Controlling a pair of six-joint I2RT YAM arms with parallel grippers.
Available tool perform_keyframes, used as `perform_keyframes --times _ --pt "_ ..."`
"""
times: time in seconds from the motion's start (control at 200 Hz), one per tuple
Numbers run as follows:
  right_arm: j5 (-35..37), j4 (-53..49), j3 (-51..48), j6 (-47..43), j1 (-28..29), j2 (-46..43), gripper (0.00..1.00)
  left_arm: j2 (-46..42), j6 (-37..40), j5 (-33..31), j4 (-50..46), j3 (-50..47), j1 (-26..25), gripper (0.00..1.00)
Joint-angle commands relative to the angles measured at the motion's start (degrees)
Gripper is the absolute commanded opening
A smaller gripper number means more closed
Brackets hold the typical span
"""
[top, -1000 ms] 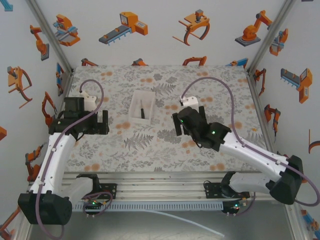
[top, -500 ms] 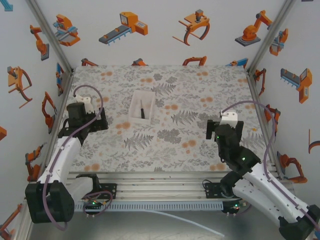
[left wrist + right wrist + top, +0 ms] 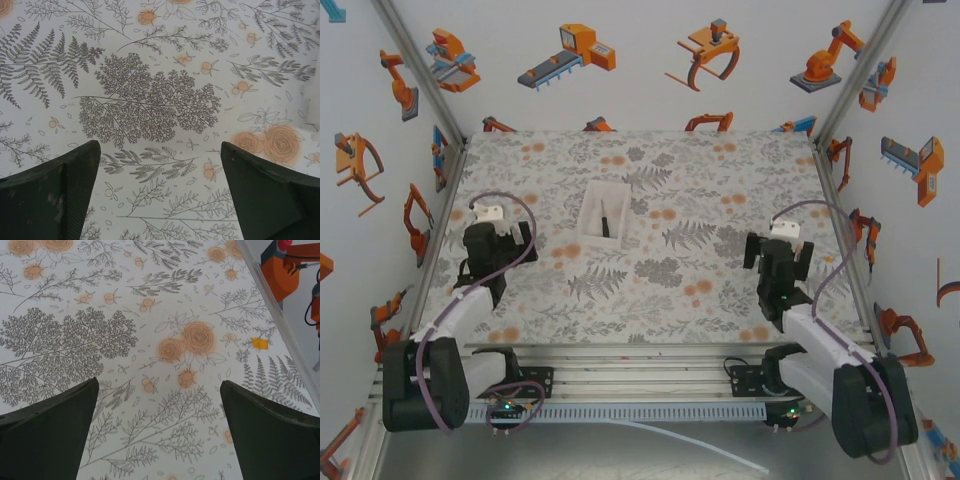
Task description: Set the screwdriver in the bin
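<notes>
Screwdriver (image 3: pixel 605 224) lies in bin (image 3: pixel 594 203); left gripper (image 3: pixel 159 146) and right gripper (image 3: pixel 159 385) gape empty, well off it, so you likely just park.

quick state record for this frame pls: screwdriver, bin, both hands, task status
screwdriver: lying inside the bin
bin: on the table, left of centre, towards the far side
left hand: open, empty, over the patterned table near its left edge
right hand: open, empty, over the table near its right edge
contact: neither hand touches the bin or the screwdriver; both are well apart from them
task status: appears done, screwdriver in bin
</notes>
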Motion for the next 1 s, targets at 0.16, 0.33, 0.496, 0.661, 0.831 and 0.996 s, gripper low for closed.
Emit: perform_keyframes --times 0.16,0.33,0.496,0.661,0.831,0.996 --pt "-16.11 23.96 -0.13 3.05 -12.08 14.04 0.99 13.08 0.42 -2.00 23.92 -1.66 0.62 0.97" --pt "-19.41 35.93 -1.09 2.78 -13.90 24.29 0.99 18.74 -0.63 -2.25 27.27 -0.66 1.11 0.97" --pt "-20.92 40.81 -1.05 3.07 -14.21 29.98 0.99 23.03 -0.36 -1.59 36.92 -3.63 0.98 0.97" --pt "-25.40 32.75 4.12 1.47 -14.16 30.39 0.99 22.72 0.33 -0.09 32.27 -1.47 0.96 0.97" --pt "-27.60 28.90 5.77 0.05 -14.08 30.32 0.99 22.68 1.64 1.84 30.24 -0.48 0.58 0.97" --pt "-28.25 29.39 5.51 -0.18 -14.12 30.36 0.99 22.75 1.82 1.38 30.40 -0.48 0.34 0.97"
